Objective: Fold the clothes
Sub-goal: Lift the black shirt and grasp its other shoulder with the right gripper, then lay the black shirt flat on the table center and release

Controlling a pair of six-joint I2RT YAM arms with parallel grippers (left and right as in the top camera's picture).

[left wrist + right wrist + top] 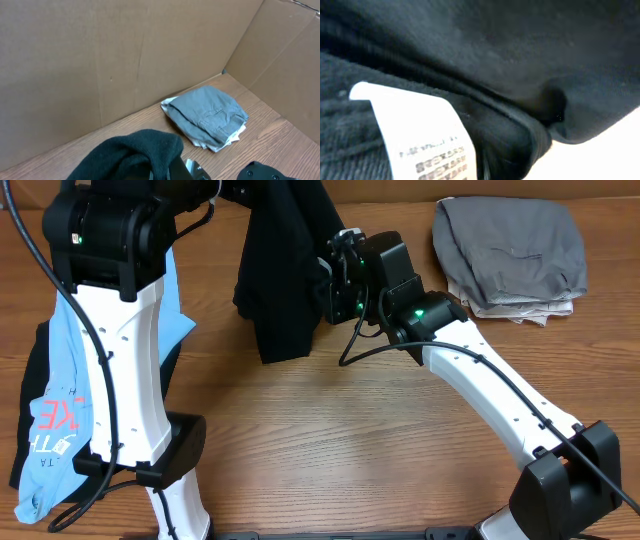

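A black garment (280, 270) hangs over the back of the wooden table (330, 450). My left gripper (245, 190) holds its top up high. In the left wrist view the black cloth (135, 155) is draped over the fingers (170, 175) and pinched between them. My right gripper (335, 275) is at the garment's right edge, about mid-height. Black fabric (495, 60) and a white care label (420, 135) fill the right wrist view and hide the fingers. A fold of the cloth runs down between where the fingers sit.
A folded grey pair of trousers (510, 250) lies at the back right, also shown in the left wrist view (207, 117). A light blue printed shirt (50, 410) lies at the left, under my left arm. Cardboard walls (100, 60) close off the back.
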